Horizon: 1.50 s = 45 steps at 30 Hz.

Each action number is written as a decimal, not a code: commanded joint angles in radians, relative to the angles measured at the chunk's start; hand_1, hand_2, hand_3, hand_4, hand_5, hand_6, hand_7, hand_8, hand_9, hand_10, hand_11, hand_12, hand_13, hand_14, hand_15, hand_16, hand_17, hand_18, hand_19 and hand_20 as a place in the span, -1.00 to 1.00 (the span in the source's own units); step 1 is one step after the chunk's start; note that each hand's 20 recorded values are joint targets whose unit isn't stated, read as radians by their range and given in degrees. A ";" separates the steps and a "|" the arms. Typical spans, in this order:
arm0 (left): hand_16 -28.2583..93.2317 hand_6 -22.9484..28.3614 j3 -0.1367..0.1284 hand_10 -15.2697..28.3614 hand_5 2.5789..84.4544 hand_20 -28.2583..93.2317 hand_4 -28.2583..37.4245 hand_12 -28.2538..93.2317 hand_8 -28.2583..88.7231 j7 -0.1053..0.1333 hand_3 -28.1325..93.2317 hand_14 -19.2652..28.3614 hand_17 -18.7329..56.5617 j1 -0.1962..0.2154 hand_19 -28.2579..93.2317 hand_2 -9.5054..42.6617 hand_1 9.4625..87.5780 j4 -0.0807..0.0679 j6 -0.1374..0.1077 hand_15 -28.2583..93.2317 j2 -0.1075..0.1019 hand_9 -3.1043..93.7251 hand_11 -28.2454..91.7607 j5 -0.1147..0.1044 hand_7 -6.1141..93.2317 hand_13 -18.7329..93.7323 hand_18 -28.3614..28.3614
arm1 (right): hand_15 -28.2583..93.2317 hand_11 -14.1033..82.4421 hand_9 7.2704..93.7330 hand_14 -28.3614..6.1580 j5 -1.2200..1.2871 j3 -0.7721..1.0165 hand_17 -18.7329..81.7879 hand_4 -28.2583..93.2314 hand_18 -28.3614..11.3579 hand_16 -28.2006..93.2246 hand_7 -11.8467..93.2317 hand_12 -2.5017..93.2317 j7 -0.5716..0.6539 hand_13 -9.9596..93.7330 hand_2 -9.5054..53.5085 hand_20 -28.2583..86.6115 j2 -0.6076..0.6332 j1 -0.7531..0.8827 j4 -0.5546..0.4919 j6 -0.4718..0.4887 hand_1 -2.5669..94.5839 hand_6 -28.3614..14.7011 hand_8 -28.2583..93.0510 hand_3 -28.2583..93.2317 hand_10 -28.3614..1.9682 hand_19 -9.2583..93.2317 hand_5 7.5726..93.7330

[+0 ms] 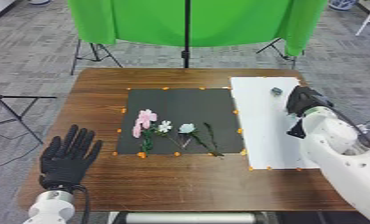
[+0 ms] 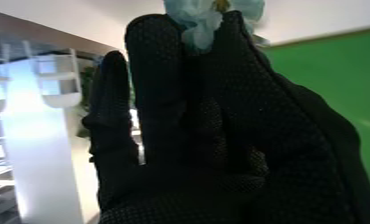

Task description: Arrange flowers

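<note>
- Grey carpet is lying around the table, and a green curtain is hanging behind it.
- On the black mat, pink flowers, a white flower, a pale flower and a green sprig are lying side by side.
- Left hand is hovering beside the mat, its fingers spreading apart and holding nothing.
- Right hand is hovering over the white sheet, close to the blue flower. In the wrist view, petals are showing just at its far end; if it is pinching them or only coming near, I am not able to tell.
- Picking up the blue flower is, I am judging, the step in hand. For doing it well, the hand should be aiming for the stem, just under the bloom, because the petals are looking soft and could be crushing easily.
- Pressing lightly, then lifting straight up, would be safer than dragging.
- Going toward the mat, the hand should be passing high above the other stems, so nothing is getting pushed.
</note>
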<state>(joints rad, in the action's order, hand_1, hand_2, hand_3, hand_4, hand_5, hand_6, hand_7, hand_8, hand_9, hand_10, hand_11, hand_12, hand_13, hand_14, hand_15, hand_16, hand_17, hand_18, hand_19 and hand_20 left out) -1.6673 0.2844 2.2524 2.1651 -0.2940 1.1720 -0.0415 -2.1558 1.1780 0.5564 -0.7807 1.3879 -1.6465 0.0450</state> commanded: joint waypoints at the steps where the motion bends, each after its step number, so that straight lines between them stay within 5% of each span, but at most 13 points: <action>1: -0.61 0.17 0.005 0.37 0.09 -0.24 -1.00 -0.33 -0.66 -0.016 0.71 0.39 -0.62 0.013 0.00 0.13 -0.50 -0.002 0.005 0.07 0.008 -0.11 -0.20 -0.001 -0.62 -0.11 0.50 | 0.21 -0.46 0.82 0.18 -0.057 -0.124 -0.07 -1.00 -0.58 0.18 -0.39 -0.03 -0.156 0.54 -1.00 0.18 -0.019 -0.030 -0.228 -0.051 0.36 0.37 -0.53 0.59 0.21 0.61 0.65; 5: -0.62 0.19 0.005 0.37 0.09 -0.24 -1.00 -0.33 -0.66 -0.025 0.71 0.39 -0.62 0.005 0.00 0.14 -0.51 -0.005 0.011 0.07 0.005 -0.11 -0.20 0.000 -0.63 -0.12 0.50 | 0.21 -0.47 0.81 0.17 -0.053 -0.238 -0.07 -1.00 -0.57 0.17 -0.40 -0.03 -0.251 0.53 -1.00 0.18 -0.069 -0.111 -0.223 -0.017 0.36 0.37 -0.52 0.59 0.21 0.61 0.65; 8: -0.62 0.19 0.010 0.37 0.09 -0.25 -1.00 -0.33 -0.66 -0.025 0.70 0.39 -0.62 -0.007 0.00 0.14 -0.51 -0.010 0.024 0.07 0.006 -0.11 -0.20 -0.040 -0.63 -0.12 0.50 | 0.21 -0.47 0.80 0.17 -0.066 -0.314 -0.07 -1.00 -0.57 0.17 -0.40 -0.03 -0.286 0.53 -1.00 0.17 -0.107 -0.159 -0.205 0.016 0.36 0.37 -0.52 0.59 0.22 0.60 0.64; 12: -0.62 0.19 0.019 0.37 0.09 -0.25 -1.00 -0.33 -0.66 -0.044 0.70 0.39 -0.62 -0.021 0.00 0.14 -0.51 -0.021 0.021 0.07 0.005 -0.11 -0.20 0.005 -0.63 -0.12 0.50 | 0.21 -0.48 0.79 0.16 -0.033 -0.374 -0.07 -1.00 -0.58 0.16 -0.40 -0.04 -0.255 0.53 -1.00 0.17 -0.127 -0.184 -0.182 0.018 0.33 0.37 -0.53 0.59 0.20 0.60 0.64; 14: -0.62 0.19 0.012 0.37 0.09 -0.25 -1.00 -0.33 -0.66 -0.038 0.70 0.39 -0.62 -0.014 0.00 0.15 -0.52 -0.019 0.027 0.07 0.005 -0.11 -0.20 -0.015 -0.63 -0.12 0.50 | 0.21 -0.48 0.79 0.17 -0.056 -0.389 -0.07 -1.00 -0.59 0.16 -0.40 -0.05 -0.242 0.52 -1.00 0.17 -0.129 -0.190 -0.172 0.033 0.32 0.36 -0.53 0.58 0.19 0.60 0.63; 18: -0.61 0.19 0.000 0.37 0.09 -0.25 -1.00 -0.33 -0.66 -0.032 0.70 0.39 -0.62 0.005 0.00 0.15 -0.52 -0.010 0.019 0.07 0.004 -0.11 -0.20 0.006 -0.63 -0.12 0.50 | 0.21 -0.49 0.78 0.18 -0.046 -0.400 -0.07 -1.00 -0.58 0.16 -0.40 -0.06 -0.209 0.51 -1.00 0.16 -0.120 -0.196 -0.160 0.062 0.32 0.35 -0.54 0.57 0.20 0.59 0.62; 21: -0.61 0.19 -0.009 0.37 0.09 -0.25 -1.00 -0.33 -0.66 -0.042 0.71 0.39 -0.62 0.018 0.00 0.15 -0.52 -0.002 0.004 0.07 0.008 -0.11 -0.20 0.059 -0.63 -0.12 0.50 | 0.21 -0.49 0.77 0.19 -0.048 -0.396 -0.08 -1.00 -0.58 0.17 -0.41 -0.07 -0.201 0.50 -1.00 0.16 -0.116 -0.187 -0.165 0.090 0.33 0.35 -0.54 0.57 0.19 0.60 0.61; 25: -0.61 0.20 -0.012 0.37 0.10 -0.25 -1.00 -0.33 -0.66 -0.042 0.70 0.39 -0.62 0.019 -0.01 0.16 -0.52 0.000 0.006 0.06 0.007 -0.11 -0.20 0.059 -0.63 -0.12 0.49 | 0.21 -0.50 0.75 0.19 -0.043 -0.385 -0.08 -1.00 -0.58 0.18 -0.41 -0.08 -0.198 0.49 -1.00 0.16 -0.108 -0.163 -0.190 0.114 0.33 0.33 -0.54 0.56 0.19 0.60 0.59; 27: -0.61 0.20 -0.016 0.37 0.09 -0.25 -1.00 -0.33 -0.66 -0.056 0.70 0.39 -0.62 0.023 -0.01 0.16 -0.52 -0.005 0.032 0.06 0.009 -0.11 -0.20 0.088 -0.63 -0.12 0.49 | 0.21 -0.50 0.74 0.18 -0.019 -0.382 -0.09 -1.00 -0.58 0.18 -0.41 -0.08 -0.199 0.49 -1.00 0.16 -0.112 -0.147 -0.197 0.110 0.32 0.32 -0.54 0.56 0.18 0.60 0.59; 34: -0.61 0.20 -0.013 0.36 0.08 -0.25 -1.00 -0.33 -0.66 -0.057 0.70 0.39 -0.62 0.020 -0.01 0.16 -0.54 -0.008 0.040 0.06 0.007 -0.12 -0.21 0.077 -0.63 -0.13 0.49 | 0.34 -0.49 0.69 0.07 -0.008 -0.393 -0.11 -1.00 -0.63 0.08 -0.44 -0.14 -0.198 0.45 -1.00 0.17 -0.119 -0.130 -0.217 0.121 0.21 0.27 -0.54 0.59 0.12 0.63 0.52; 40: -0.61 0.21 -0.022 0.37 0.07 -0.25 -1.00 -0.33 -0.65 -0.059 0.68 0.39 -0.63 0.027 -0.01 0.22 -0.60 -0.005 0.048 0.05 0.009 -0.13 -0.22 0.081 -0.65 -0.14 0.50 | 0.49 -0.16 0.53 -0.09 -0.003 -0.392 -0.14 -0.98 -0.68 -0.10 -0.50 -0.50 -0.159 0.39 -1.00 0.18 -0.110 -0.127 -0.227 0.111 -0.07 0.23 -0.71 0.74 -0.03 0.65 0.37; 42: -0.61 0.21 -0.015 0.37 0.07 -0.25 -1.00 -0.33 -0.65 -0.039 0.68 0.40 -0.63 0.032 -0.01 0.22 -0.61 -0.003 0.044 0.05 -0.011 -0.13 -0.22 0.064 -0.65 -0.14 0.49 | 0.49 -0.16 0.53 -0.10 -0.007 -0.392 -0.15 -0.97 -0.69 -0.10 -0.50 -0.51 -0.150 0.39 -1.00 0.18 -0.109 -0.127 -0.225 0.101 -0.09 0.22 -0.72 0.73 -0.06 0.65 0.36; 45: -0.61 0.21 -0.023 0.37 0.06 -0.25 -1.00 -0.33 -0.65 -0.062 0.68 0.40 -0.63 0.030 -0.01 0.22 -0.62 -0.003 0.046 0.05 0.004 -0.14 -0.22 0.072 -0.65 -0.14 0.49 | 0.50 -0.16 0.52 -0.12 0.000 -0.387 -0.15 -0.97 -0.71 -0.10 -0.51 -0.51 -0.128 0.38 -1.00 0.18 -0.109 -0.128 -0.226 0.098 -0.11 0.20 -0.72 0.72 -0.08 0.65 0.33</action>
<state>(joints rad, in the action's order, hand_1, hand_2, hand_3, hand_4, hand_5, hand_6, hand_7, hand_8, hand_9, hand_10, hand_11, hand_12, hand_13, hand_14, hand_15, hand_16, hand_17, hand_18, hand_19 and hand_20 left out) -1.6867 0.2349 2.2642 2.1625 -0.2569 1.1754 0.0408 -2.1536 0.7838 0.3861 -0.8985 1.2588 -1.8628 0.1647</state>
